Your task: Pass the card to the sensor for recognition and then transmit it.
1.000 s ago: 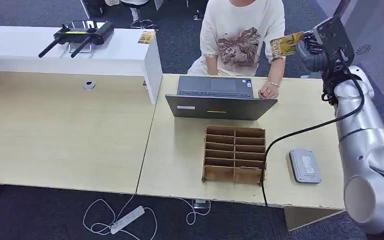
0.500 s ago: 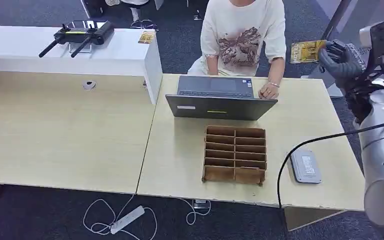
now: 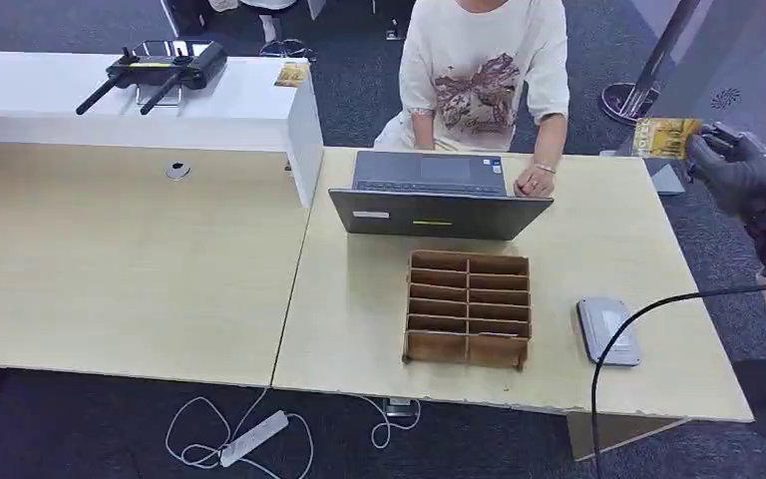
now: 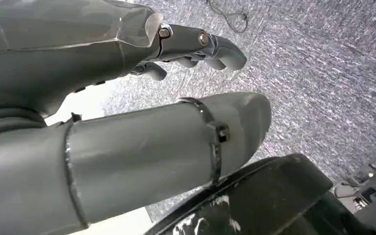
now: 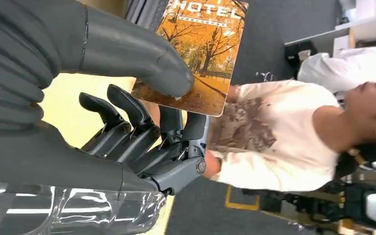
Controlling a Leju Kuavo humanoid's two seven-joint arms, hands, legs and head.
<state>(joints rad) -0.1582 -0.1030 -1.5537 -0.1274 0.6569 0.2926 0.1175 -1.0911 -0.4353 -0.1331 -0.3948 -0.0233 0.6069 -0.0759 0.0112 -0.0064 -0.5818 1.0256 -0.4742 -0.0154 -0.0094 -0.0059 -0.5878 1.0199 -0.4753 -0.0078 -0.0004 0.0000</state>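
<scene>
card point(image 5: 199, 51) printed "HOTEL" above an autumn tree picture

A laptop point(image 3: 429, 195) sits at the back of the worktop point(image 3: 140, 269), in front of a person point(image 3: 484, 70). A divided wooden tray point(image 3: 469, 307) lies in front of the laptop. The card sensor point(image 3: 608, 331) lies to its right, near the front edge. The right hand point(image 3: 733, 172) holds a card point(image 3: 665, 137) up past the worktop's back right corner. A power strip point(image 3: 252, 438) lies on the floor below.
</scene>
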